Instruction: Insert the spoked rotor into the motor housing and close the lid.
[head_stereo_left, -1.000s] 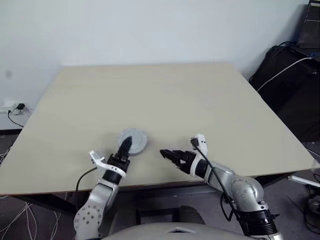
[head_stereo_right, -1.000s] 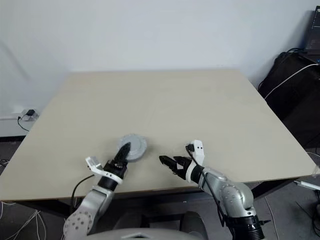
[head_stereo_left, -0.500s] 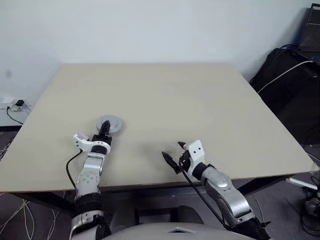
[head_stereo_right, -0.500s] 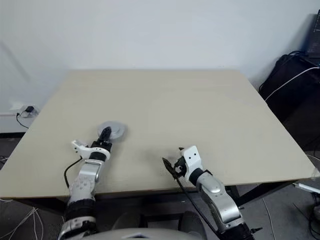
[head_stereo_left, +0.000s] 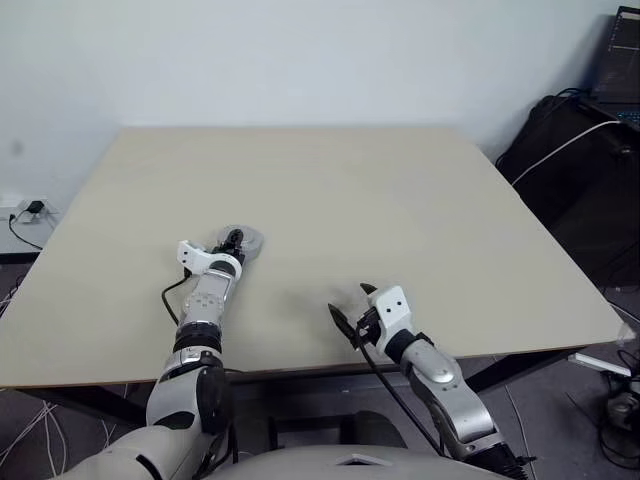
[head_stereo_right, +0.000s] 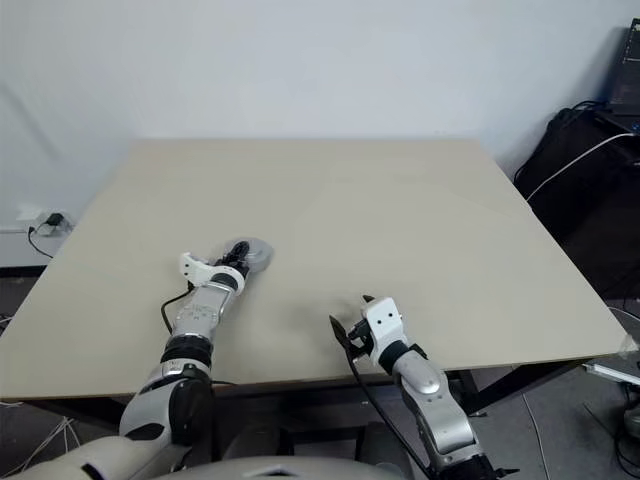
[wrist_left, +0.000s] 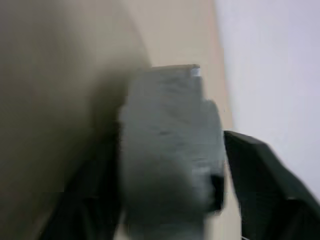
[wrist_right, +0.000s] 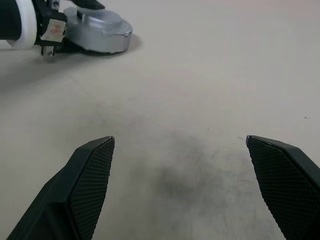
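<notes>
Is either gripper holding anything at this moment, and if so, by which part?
The right gripper is open and empty. The left gripper straddles the lid's rim; whether it grips cannot be told.

Two silver-grey metal arms with black-fingered tools

The left tool (head_stereo_left: 233, 240) sits past a white band and a white bracket on a jointed silver forearm trailing a thin black cable. The right tool (head_stereo_left: 347, 318) carries a white block with two small dark holes, a black collar, a rounded silver arm and a black cable; its black fingers (wrist_right: 91, 176) show a fine cross-hatched grip texture.
</notes>
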